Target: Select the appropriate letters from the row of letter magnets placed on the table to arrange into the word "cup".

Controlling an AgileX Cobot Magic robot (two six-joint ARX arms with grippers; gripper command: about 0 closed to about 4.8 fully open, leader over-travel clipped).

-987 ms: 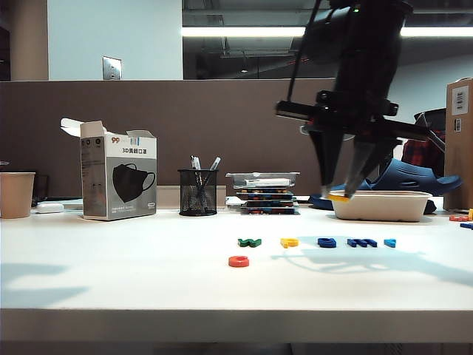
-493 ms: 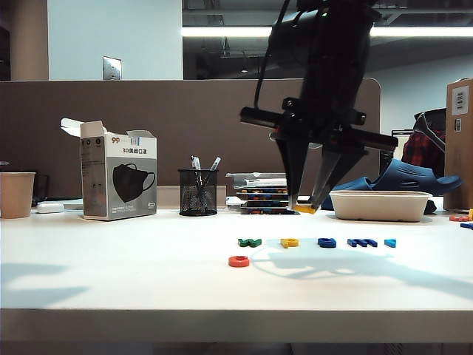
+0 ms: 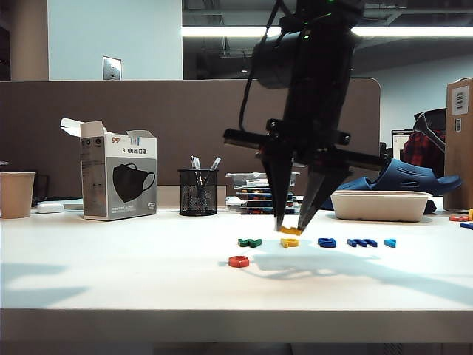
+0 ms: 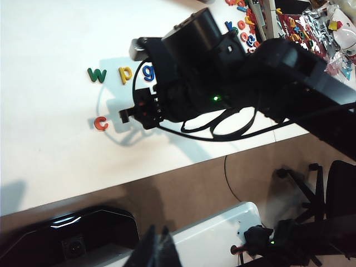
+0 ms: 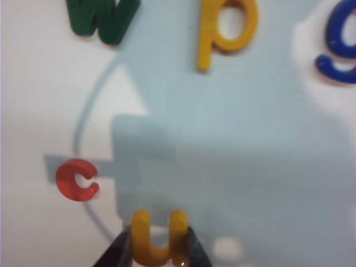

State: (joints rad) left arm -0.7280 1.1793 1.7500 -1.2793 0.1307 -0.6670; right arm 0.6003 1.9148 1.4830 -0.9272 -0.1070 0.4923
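Note:
My right gripper (image 3: 290, 228) hangs just above the table (image 3: 111, 281), shut on the yellow "u" (image 3: 290, 231), over the row of letter magnets. In the right wrist view the "u" (image 5: 157, 236) sits pinched between the fingertips of the right gripper (image 5: 157, 251). The red "c" (image 3: 238, 261) lies in front of the row; in the right wrist view the "c" (image 5: 77, 179) is beside the held letter. The yellow "p" (image 3: 289, 242) lies between a green letter (image 3: 250, 242) and blue letters (image 3: 327, 242). My left gripper (image 4: 158, 250) is shut and empty, high off the table's front edge.
A mask box (image 3: 118, 180), a mesh pen cup (image 3: 198, 191), a paper cup (image 3: 16, 194), a stack of flat cases (image 3: 264, 194) and a white tray (image 3: 380, 205) stand along the back. More loose letters (image 4: 245, 28) lie at the far side.
My right gripper has moved left and down with the yellow "u", from beside the white tray to just over the letter row. The letters on the table have not moved.

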